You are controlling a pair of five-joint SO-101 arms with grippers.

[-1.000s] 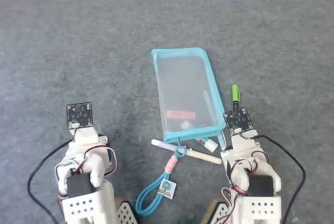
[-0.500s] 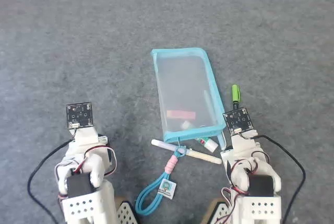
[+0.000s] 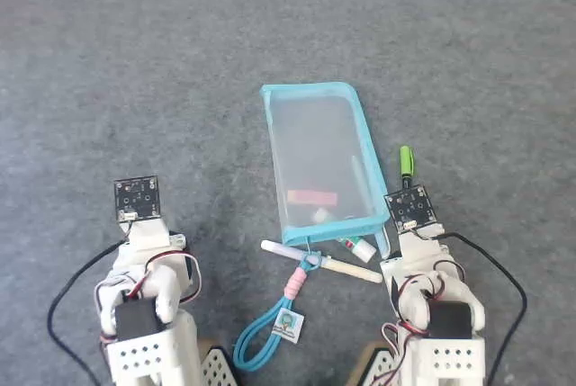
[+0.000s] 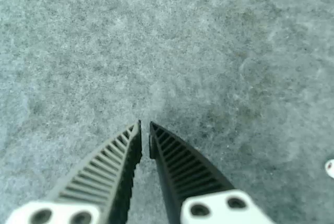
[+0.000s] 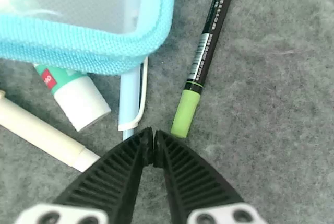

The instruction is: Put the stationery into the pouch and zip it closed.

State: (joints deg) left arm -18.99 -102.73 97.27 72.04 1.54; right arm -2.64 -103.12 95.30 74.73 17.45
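A translucent pouch [image 3: 319,157] with light-blue trim lies mid-table, and a red-labelled item [image 3: 312,198] shows inside it. By its near edge lie a white pen [image 3: 321,261], a green-and-white glue stick [image 3: 358,246] and a light-blue pen [image 5: 130,98] partly under the pouch. A green-capped black marker [image 3: 407,163] lies along the pouch's right side. My right gripper [image 5: 153,132] is shut and holds nothing, just short of the marker [image 5: 206,57] and the pouch trim [image 5: 78,51]. My left gripper [image 4: 145,126] is shut over bare carpet, left of the pouch.
A blue strap loop with a pink section and a small tag [image 3: 268,325] runs from the pouch's near edge toward the arm bases. Grey carpet [image 3: 135,89] covers the table. A pale wall edge runs along the far side.
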